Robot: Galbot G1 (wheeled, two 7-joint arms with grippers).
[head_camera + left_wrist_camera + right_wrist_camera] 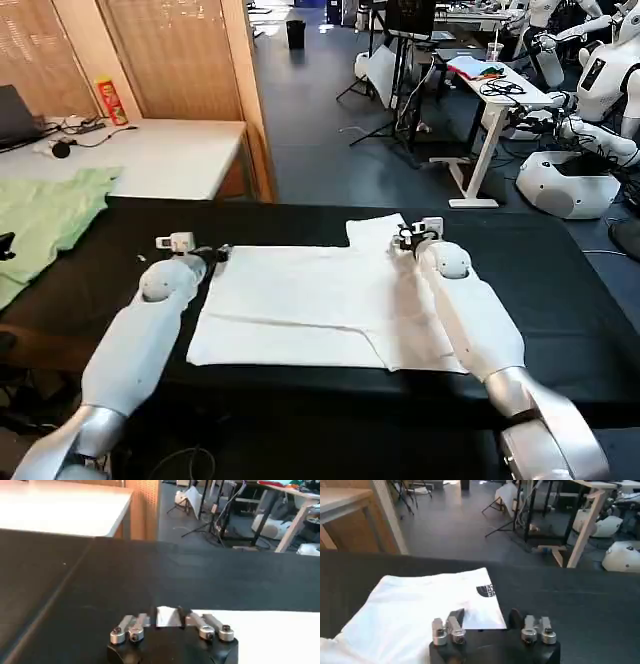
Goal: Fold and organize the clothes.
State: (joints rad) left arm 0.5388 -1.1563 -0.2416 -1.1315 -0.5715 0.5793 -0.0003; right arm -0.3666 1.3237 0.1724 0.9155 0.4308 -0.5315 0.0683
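We see a white T-shirt (330, 310) spread on the black table (560, 290). Our left gripper (170, 619) is closing on its far left corner; our right gripper (487, 625) stands open over the far right sleeve. Both should grip evenly before folding.

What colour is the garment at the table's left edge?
Light green, seen best in the head view.

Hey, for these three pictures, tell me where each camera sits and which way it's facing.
Head: on the robot's head, looking down at the black table and white T-shirt; both arms show.
Left wrist: behind the left hand, closing on the T-shirt's edge.
Right wrist: behind the right hand, open over the sleeve.
All share the T-shirt.
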